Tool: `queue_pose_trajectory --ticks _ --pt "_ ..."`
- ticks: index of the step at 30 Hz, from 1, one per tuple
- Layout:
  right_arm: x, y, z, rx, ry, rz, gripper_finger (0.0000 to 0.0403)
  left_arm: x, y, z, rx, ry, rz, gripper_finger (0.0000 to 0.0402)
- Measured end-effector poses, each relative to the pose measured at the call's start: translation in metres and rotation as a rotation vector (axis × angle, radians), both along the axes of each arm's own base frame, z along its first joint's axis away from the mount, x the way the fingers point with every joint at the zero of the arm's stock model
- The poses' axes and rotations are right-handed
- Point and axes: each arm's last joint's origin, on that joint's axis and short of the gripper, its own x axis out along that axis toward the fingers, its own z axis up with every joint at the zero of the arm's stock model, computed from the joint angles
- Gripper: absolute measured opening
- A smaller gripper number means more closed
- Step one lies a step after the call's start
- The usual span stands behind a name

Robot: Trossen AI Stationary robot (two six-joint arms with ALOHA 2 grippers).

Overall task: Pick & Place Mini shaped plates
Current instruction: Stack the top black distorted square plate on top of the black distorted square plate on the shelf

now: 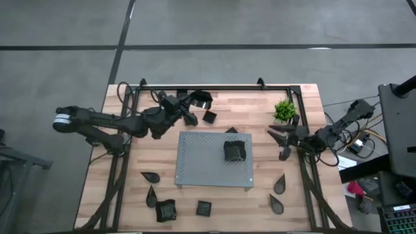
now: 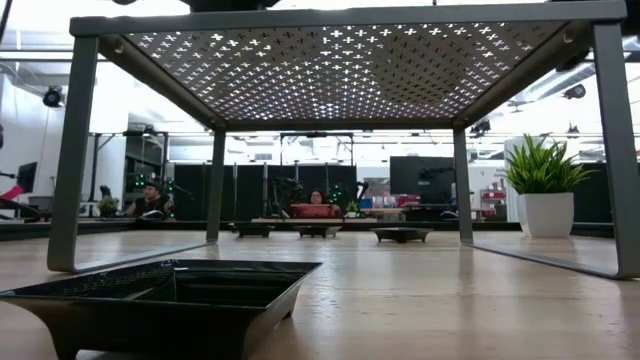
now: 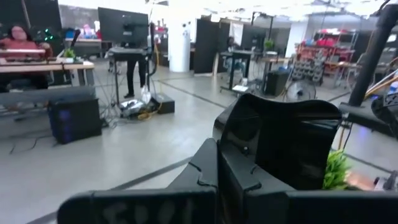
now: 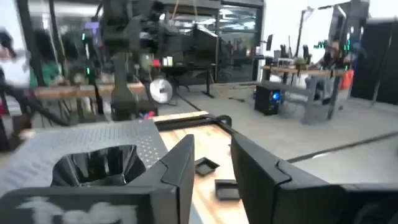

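Observation:
Several small black mini plates lie on the wooden table: teardrops (image 1: pixel 150 176) (image 1: pixel 279 184), a wavy square (image 1: pixel 166 210), a square (image 1: pixel 203 208) and another square (image 1: pixel 209 117) near the far edge. One wavy plate (image 1: pixel 234 151) sits on the grey perforated board (image 1: pixel 201 162). My left gripper (image 1: pixel 195 103) is over the table's far part, shut on a black plate (image 3: pixel 286 143). My right gripper (image 1: pixel 276 143) is open just right of the board, touching nothing; its fingers (image 4: pixel 180 168) point at the board (image 4: pixel 74 143). My left gripper pinches a black mini plate between its two fingers by the plate's near edge (image 3: pixel 249 155). The plate stands on edge beyond the fingertips, lifted clear of the table. The fingers are about level, pointing toward the table's right side.
A small green potted plant (image 1: pixel 284 110) stands near the far right corner, just beyond my right gripper. The board stands on legs (image 2: pixel 75 150) with a plate (image 2: pixel 160 300) under it in the low view. A black frame (image 1: pixel 214 88) runs along the table's edges.

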Motion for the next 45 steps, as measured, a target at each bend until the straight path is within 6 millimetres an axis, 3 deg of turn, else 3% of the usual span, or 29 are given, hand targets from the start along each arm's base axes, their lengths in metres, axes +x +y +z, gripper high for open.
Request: queue_pose_trajectory --ticks 7,12,24,28,45 --pt "0.024 0.012 0.028 -0.153 0.110 -0.108 0.0113 0.022 -0.003 0.002 0.038 -0.032 -0.054 0.0000" --pt "0.046 0.013 0.044 -0.163 0.138 -0.184 0.0102 0.042 -0.012 0.005 0.103 0.000 -0.073 0.0000" --pt "0.089 0.006 0.054 -0.109 0.122 -0.319 0.0085 0.081 -0.030 0.027 0.317 0.214 0.007 0.0000" --pt "0.098 0.006 0.057 -0.128 0.075 -0.274 0.0093 0.093 -0.035 0.028 0.369 0.270 0.003 0.0000" --pt "0.115 0.006 0.056 -0.108 -0.033 -0.232 0.0128 0.101 -0.040 0.038 0.397 0.264 0.004 0.0000"
